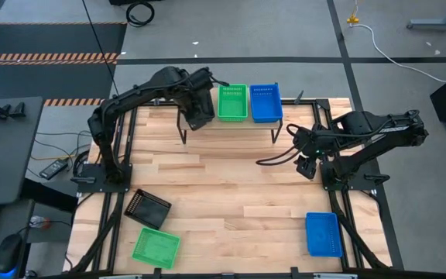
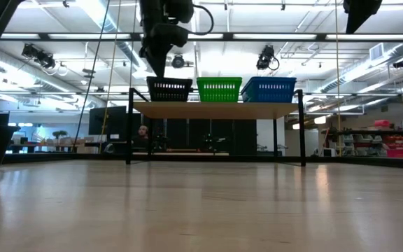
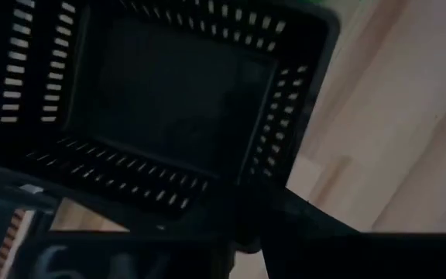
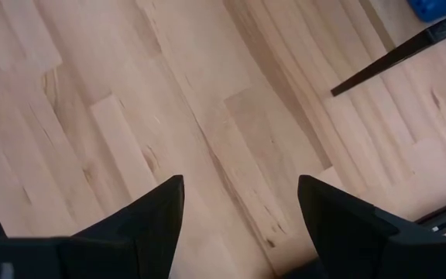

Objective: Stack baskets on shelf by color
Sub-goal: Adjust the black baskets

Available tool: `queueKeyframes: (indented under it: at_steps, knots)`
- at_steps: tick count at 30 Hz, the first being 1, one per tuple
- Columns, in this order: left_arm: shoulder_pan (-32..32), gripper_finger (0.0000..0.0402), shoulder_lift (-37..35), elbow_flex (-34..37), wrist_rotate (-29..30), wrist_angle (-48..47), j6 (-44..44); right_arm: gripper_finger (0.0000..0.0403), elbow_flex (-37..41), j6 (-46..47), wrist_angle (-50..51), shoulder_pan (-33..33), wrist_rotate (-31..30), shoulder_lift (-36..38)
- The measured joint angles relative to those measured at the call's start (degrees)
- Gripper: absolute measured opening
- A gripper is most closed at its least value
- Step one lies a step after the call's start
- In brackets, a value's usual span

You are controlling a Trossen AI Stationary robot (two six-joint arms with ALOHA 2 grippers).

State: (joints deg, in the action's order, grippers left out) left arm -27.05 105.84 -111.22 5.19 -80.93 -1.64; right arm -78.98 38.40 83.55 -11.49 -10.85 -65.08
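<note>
A black basket [image 2: 168, 89] is at the left end of the shelf [image 2: 215, 110], next to a green basket [image 2: 219, 89] and a blue basket [image 2: 268, 89] that stand on the shelf top. My left gripper [image 2: 156, 70] comes down onto the black basket from above and is shut on it; the left wrist view looks into the basket [image 3: 176, 101]. The basket's underside is level with the shelf top. My right gripper [image 4: 238, 217] hangs open over bare table at the right [image 1: 308, 159]. My left gripper holds the black basket at the rim of one side wall [image 3: 169, 221], coming steeply from above. The dark fingers blend with the dark plastic, so the kind of hold does not show. The basket sits level and upright, its bottom at the shelf top.
On the table's near part lie a black basket [image 1: 147, 208], a green basket [image 1: 156, 246] at the near left and a blue basket [image 1: 323, 232] at the near right. The shelf's thin black legs [image 1: 183, 133] stand at the far middle. Bare wood lies between the arms.
</note>
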Motion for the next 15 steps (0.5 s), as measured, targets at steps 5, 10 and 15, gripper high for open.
queueKeyframes:
  at_steps: [5, 10, 15]
  knots:
    - [-0.22, 0.0050, 0.00, 0.00, 3.76, -3.55, -2.76, 0.0259, 0.00, -1.06, 0.13, 0.00, -0.03, 0.00]
    - [-0.52, 0.0050, 0.00, 0.00, 6.39, -4.09, -5.01, 0.0259, 0.00, -1.49, 0.26, 0.00, -0.02, 0.00]
    - [-1.04, 0.0050, 0.00, 0.00, 8.49, -5.24, -7.89, 0.0259, 0.00, -1.52, 0.40, 0.00, 0.00, 0.00]
